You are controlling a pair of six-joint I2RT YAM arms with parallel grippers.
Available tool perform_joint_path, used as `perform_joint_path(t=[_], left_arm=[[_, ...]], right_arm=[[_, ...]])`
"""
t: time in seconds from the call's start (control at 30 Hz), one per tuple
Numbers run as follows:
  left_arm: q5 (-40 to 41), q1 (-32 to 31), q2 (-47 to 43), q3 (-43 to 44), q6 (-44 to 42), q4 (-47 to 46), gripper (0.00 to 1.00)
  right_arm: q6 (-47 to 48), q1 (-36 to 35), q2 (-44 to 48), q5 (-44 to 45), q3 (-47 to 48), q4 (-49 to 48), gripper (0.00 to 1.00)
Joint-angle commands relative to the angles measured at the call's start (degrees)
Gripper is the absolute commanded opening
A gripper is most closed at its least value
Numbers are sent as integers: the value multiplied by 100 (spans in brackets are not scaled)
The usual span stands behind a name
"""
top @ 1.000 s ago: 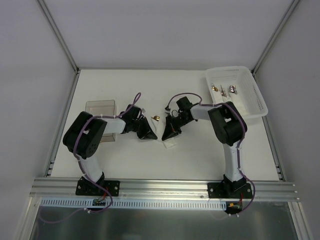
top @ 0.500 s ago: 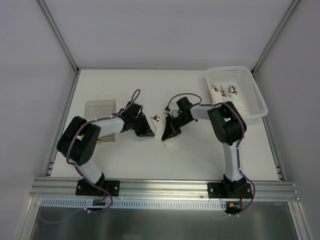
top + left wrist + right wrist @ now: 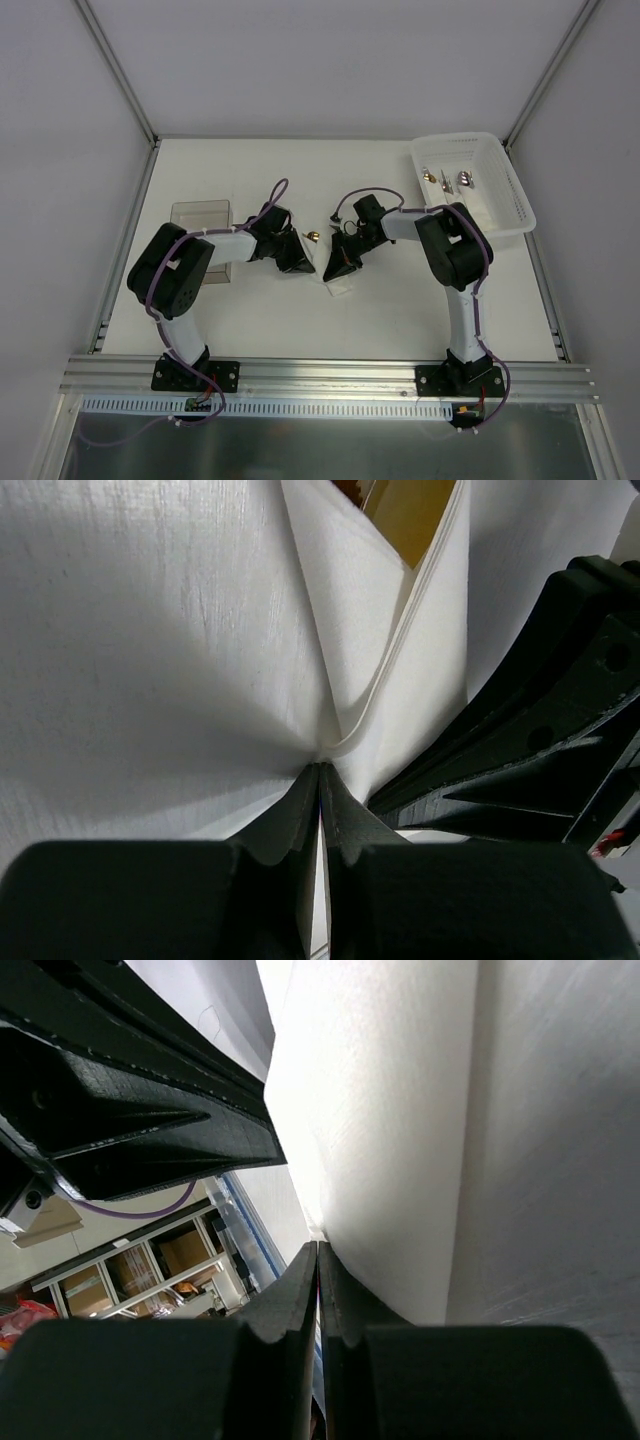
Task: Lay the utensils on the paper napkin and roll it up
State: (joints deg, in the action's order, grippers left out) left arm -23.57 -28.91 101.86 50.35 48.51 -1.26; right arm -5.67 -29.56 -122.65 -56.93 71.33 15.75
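At the upper right of your top view, the white rectangular plastic basket (image 3: 513,190) holds three shiny-headed utensils (image 3: 447,180). The clear plastic box (image 3: 200,213) at mid-left is partly covered by the left arm (image 3: 170,275), and you cannot tell its contents. One more copper-gold utensil head (image 3: 312,237) shows near the frame's centre between the two arms, by the single white paper napkin (image 3: 180,660). Your left gripper (image 3: 320,775) is pinched tight on a fold of that napkin, while your right gripper (image 3: 317,1252) has its jaws pressed together at the napkin's edge, and you cannot tell whether they catch any paper.
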Motion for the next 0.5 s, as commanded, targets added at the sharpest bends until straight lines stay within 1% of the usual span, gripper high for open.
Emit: perform_joint_path(t=[0.0, 0.13, 0.3, 0.47], left_arm=[[-68, -63, 106, -51, 185, -242, 3], [-104, -63, -61, -227, 141, -305, 4], [-34, -54, -518, -552, 115, -296, 6], [-59, -54, -1010, -526, 27, -296, 10]], right_arm=[[110, -15, -198, 894, -216, 34, 6], [5, -6, -250, 981, -225, 25, 6], [-83, -6, -286, 1008, -242, 25, 6], [-179, -6, -242, 1122, -269, -1, 6]])
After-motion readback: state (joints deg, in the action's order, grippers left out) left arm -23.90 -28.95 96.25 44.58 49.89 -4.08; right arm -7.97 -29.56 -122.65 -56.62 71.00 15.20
